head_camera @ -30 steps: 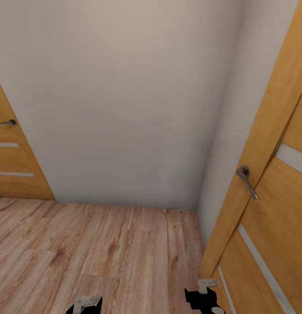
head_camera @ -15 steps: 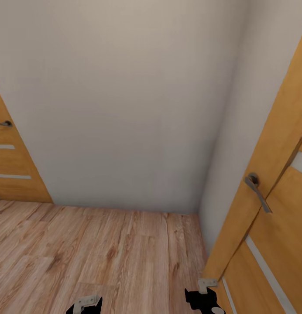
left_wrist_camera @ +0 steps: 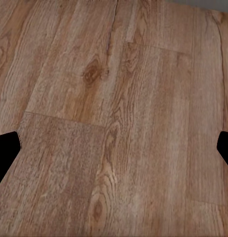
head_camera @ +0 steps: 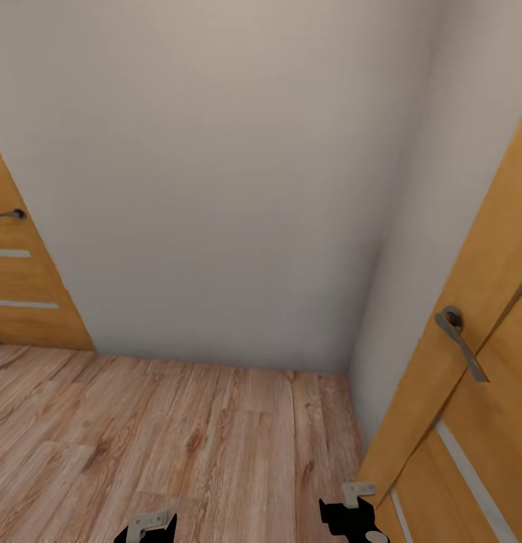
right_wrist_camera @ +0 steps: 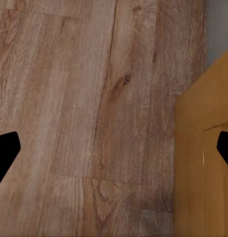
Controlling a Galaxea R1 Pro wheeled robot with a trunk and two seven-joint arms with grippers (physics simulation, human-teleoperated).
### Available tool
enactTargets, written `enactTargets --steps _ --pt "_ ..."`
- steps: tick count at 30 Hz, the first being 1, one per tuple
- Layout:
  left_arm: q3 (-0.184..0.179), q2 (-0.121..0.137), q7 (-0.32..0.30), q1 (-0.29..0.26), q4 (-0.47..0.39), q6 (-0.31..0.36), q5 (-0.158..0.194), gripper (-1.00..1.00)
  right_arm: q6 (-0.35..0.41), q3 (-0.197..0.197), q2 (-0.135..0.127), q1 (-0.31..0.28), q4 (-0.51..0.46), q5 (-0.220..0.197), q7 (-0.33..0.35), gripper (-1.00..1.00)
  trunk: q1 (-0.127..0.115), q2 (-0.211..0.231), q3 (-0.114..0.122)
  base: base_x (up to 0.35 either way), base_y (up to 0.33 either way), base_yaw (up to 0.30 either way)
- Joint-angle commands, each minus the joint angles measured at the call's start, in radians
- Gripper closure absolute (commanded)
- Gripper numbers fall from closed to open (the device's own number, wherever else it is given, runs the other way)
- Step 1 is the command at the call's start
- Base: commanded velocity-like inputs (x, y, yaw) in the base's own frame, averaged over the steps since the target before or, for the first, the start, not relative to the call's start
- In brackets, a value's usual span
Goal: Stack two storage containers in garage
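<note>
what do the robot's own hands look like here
In the head view, each hand is a black body with a pale grey bracket on top: left hand, right hand. In the wrist views, the fingertips show as flat black wedges. No cables or markings show.

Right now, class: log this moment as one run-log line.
place: wood floor, facing white wall | doors: left door, right door | left gripper: open, empty | right gripper: open, empty

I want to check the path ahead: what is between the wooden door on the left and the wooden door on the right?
In the head view, a plain white wall spans from the left door to the right door, above wood plank floor.
</note>
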Motion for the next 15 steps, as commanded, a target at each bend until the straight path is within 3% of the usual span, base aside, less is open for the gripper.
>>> enactTargets --steps 1,10,15 --pt "0.009 -0.001 -0.008 -0.001 0.001 -0.003 -0.005 -1.00 -0.003 0.005 0.000 -0.001 0.001 0.000 -0.005 -1.00 0.000 -0.001 -0.001 0.004 0.000 0.198" --pt "0.009 -0.001 -0.008 -0.001 0.001 -0.002 -0.005 -1.00 -0.003 0.005 0.000 0.000 0.001 0.000 -0.005 -1.00 0.000 -0.001 -0.001 0.008 0.000 0.058" --pt "0.009 -0.001 -0.008 -0.001 0.001 -0.002 -0.005 -1.00 -0.003 0.005 0.000 0.000 0.001 0.000 -0.005 -1.00 0.000 -0.001 -0.001 0.121 0.000 0.006"
